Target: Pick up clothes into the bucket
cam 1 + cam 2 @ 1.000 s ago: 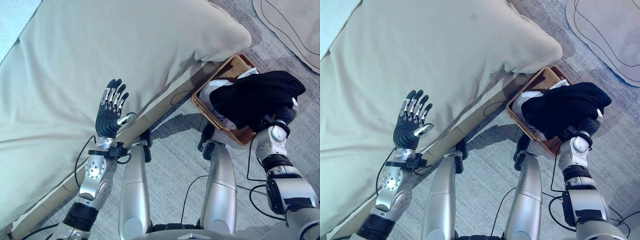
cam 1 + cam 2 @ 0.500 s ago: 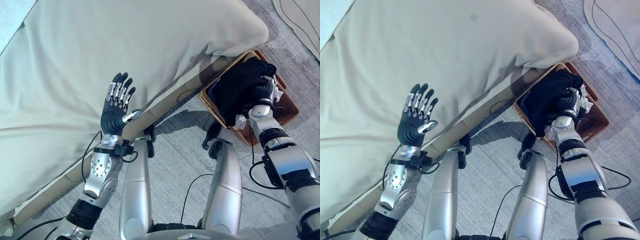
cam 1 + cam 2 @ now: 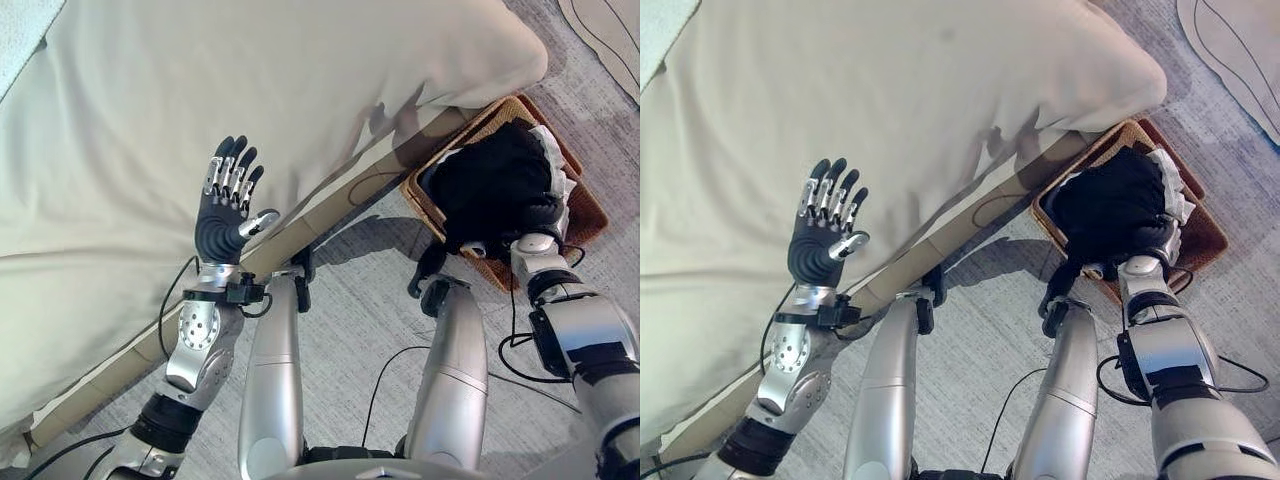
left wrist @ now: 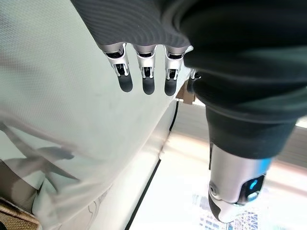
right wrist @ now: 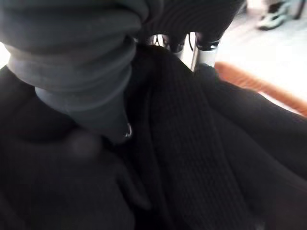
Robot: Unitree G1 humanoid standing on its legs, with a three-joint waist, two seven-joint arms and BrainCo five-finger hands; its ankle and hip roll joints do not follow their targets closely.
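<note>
Black garment point(image 3: 492, 185) lies in the wicker basket point(image 3: 585, 215) beside the bed point(image 3: 200, 100), with the right robot hand point(image 3: 541, 214) buried in it, grip impossible to tell. Left robot hand point(image 3: 226, 212) is raised over the bed with fingers spread wide, holding nothing

I see the basket point(image 3: 588, 212) on the floor point(image 3: 370, 320) to my right, against the bed's point(image 3: 200, 90) edge, under the duvet corner. Garment point(image 3: 490, 185) lies in it, over other clothes point(image 3: 557, 165). Right hand point(image 3: 540, 215) on garment; left hand point(image 3: 228, 205) raised over bed.
</note>
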